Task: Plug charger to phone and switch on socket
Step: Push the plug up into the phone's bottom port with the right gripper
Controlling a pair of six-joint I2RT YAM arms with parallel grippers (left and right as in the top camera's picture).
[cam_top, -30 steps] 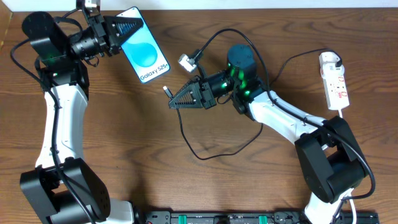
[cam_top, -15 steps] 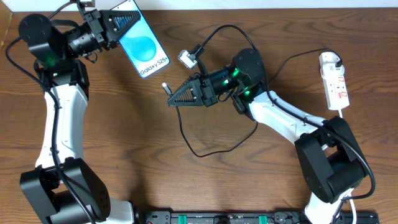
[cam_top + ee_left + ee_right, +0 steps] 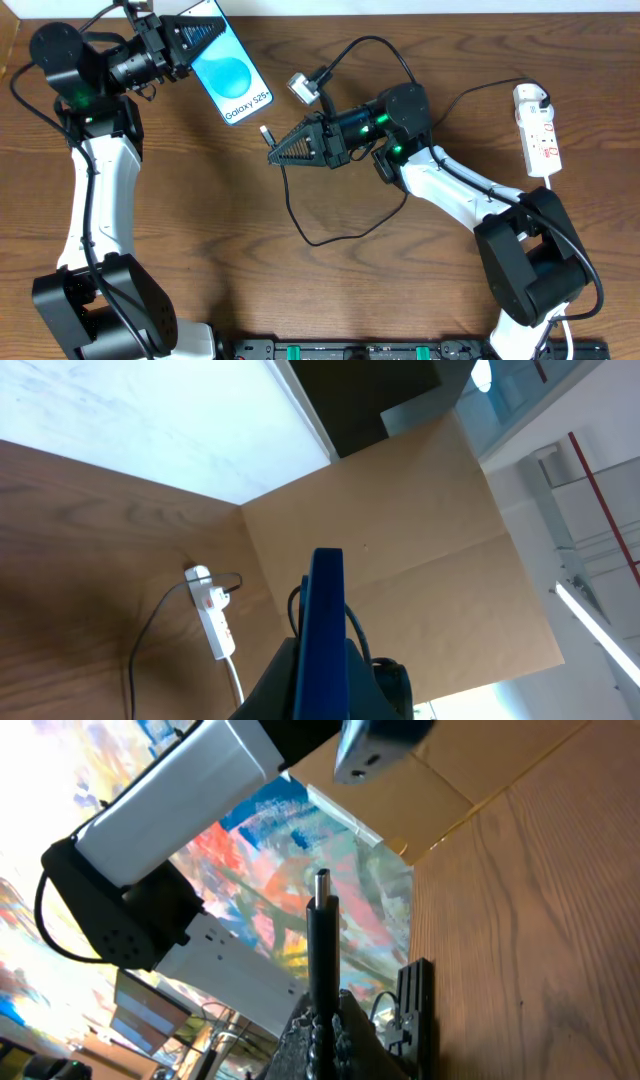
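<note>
My left gripper [image 3: 205,35] is shut on the phone [image 3: 233,77], a blue-screened "Galaxy S25+" held off the table at the top left, its lower end free. The left wrist view shows the phone edge-on [image 3: 325,620] between the fingers. My right gripper [image 3: 281,155] is shut on the charger [image 3: 300,215], a thin black cable, just behind its plug tip [image 3: 264,132]. The tip points up-left toward the phone's lower end, a short gap away. In the right wrist view the plug tip [image 3: 321,885] stands up from the fingers. The socket [image 3: 537,130], a white strip with red markings, lies at the far right.
The black cable loops over the table [image 3: 150,240] below the right gripper. A white camera block [image 3: 303,88] sits above the right arm. The strip's white cord [image 3: 556,185] runs down the right side. A cardboard wall [image 3: 400,540] stands beyond the socket [image 3: 212,615] in the left wrist view.
The left gripper barely moved the phone, then held still. The right gripper carried the plug tip up-left, closer to the phone's lower end.
</note>
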